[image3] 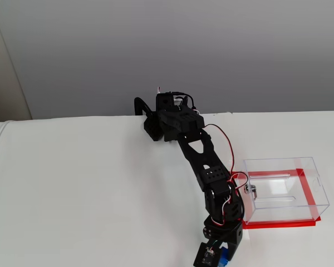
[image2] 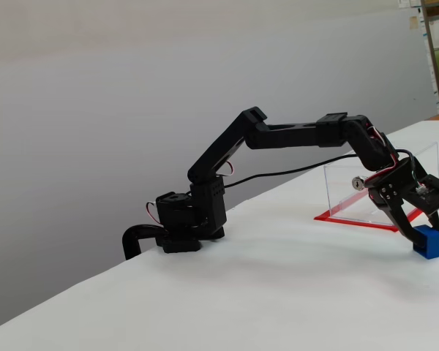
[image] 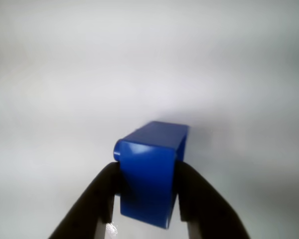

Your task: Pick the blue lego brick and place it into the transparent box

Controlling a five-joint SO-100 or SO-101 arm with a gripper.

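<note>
Pincer (image: 147, 199) clamps blue lego brick (image: 152, 169); no legible writing.

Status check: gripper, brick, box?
Gripper shut on blue lego brick. Brick outside the transparent box, beside it. Box empty, nothing in the way.

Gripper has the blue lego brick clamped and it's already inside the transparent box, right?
Not quite. The gripper does clamp the blue lego brick, but the brick is outside the transparent box, in front of it in a fixed view.
</note>
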